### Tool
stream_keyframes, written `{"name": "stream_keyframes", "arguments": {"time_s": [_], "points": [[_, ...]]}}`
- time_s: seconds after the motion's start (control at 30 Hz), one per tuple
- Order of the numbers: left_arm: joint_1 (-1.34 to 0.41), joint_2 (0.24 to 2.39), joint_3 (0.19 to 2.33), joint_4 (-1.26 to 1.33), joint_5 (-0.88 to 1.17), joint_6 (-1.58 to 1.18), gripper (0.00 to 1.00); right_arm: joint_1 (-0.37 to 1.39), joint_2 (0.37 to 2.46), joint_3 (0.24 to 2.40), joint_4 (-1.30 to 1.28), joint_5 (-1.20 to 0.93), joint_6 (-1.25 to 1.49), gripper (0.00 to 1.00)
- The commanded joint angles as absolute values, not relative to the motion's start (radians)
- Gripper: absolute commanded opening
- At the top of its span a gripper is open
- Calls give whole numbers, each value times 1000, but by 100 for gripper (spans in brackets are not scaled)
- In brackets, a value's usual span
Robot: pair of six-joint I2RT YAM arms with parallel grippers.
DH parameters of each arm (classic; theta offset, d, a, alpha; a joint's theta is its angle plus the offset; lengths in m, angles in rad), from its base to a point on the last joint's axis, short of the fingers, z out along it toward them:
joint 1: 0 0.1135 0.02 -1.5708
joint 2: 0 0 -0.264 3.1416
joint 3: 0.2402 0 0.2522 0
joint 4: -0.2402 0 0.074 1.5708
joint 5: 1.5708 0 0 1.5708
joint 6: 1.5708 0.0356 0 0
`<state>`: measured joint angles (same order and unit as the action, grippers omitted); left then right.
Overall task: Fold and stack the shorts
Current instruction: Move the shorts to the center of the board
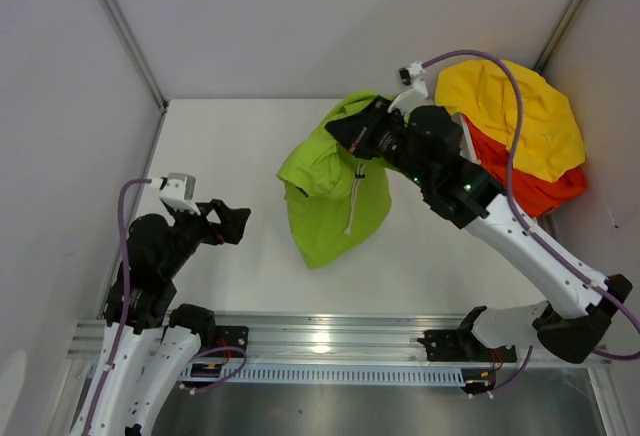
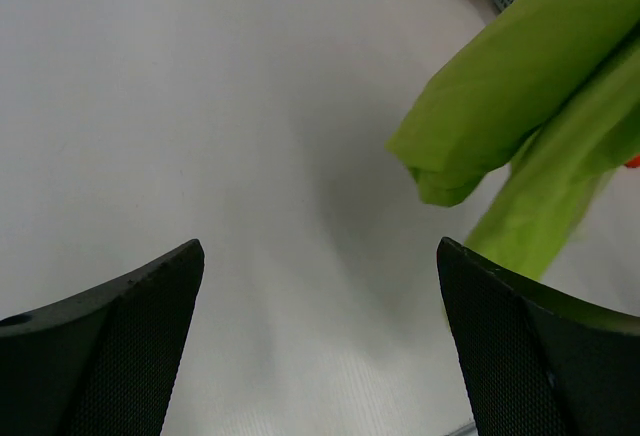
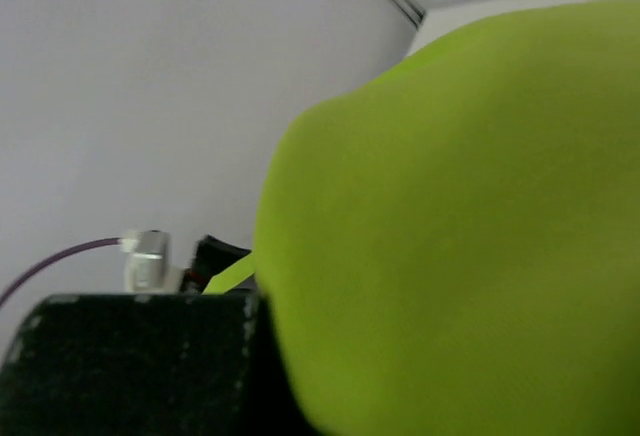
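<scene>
The left claw (image 1: 240,226) hovers over the near left part of the desk (image 1: 220,146) with its jaws spread wide and nothing between them. In the left wrist view the two dark fingers (image 2: 120,336) frame only bare desk surface. From this claw the lime-green shorts (image 1: 330,196) lie to the right and somewhat farther back, well apart from it. In the left wrist view they fill the upper right corner as a rolled, hanging fold (image 2: 510,86). The shorts are bunched, not flat. Their long axis runs from the far end, where they are lifted, toward the near edge, where the lower end hangs above the desk. A white drawstring (image 1: 355,206) dangles down the middle. The right claw (image 1: 345,136) is closed on the upper, far end of the green shorts and holds that end up. Green cloth (image 3: 460,216) fills most of the right wrist view. The right arm is therefore the nearer arm and the one in control of the garment. To spread the shorts flat, the left claw would probably have to travel right and forward to reach the free lower edge. At the far right corner, orange-red shorts (image 1: 530,191) lie under a yellow cloth (image 1: 510,106), just beside the right arm.
</scene>
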<state>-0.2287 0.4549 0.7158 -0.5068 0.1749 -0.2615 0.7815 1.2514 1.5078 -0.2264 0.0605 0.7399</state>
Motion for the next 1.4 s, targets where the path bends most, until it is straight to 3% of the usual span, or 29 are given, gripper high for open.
{"name": "stream_keyframes", "arguments": {"time_s": [0.0,0.17,0.43,0.57,0.7,0.83,1.07,1.2,1.3,1.33,1.37], "points": [[-235,381,750,-514,52,-268,99,828,1308,1528,-199,179,742,0],[-233,284,762,-532,-72,-282,99,839,1382,1566,-213,91,779,0],[-233,311,747,-503,23,-268,99,675,1411,1508,-455,23,821,0],[-233,336,746,-500,58,-262,99,719,1451,1568,-646,118,759,0],[-233,330,741,-495,61,-262,99,802,1378,1464,-634,219,779,0],[-233,333,739,-492,66,-262,99,822,1350,1422,-655,268,805,14],[-233,350,739,-489,87,-261,99,746,1593,1592,-709,244,694,18],[-233,354,738,-489,92,-261,99,713,1880,1808,-813,105,562,16],[-233,359,738,-489,97,-261,99,730,2065,2041,-989,83,447,45],[-233,359,736,-489,97,-259,99,744,2084,2078,-1015,118,428,77],[-233,360,735,-489,98,-259,99,761,2086,2077,-1020,230,414,91]]}}
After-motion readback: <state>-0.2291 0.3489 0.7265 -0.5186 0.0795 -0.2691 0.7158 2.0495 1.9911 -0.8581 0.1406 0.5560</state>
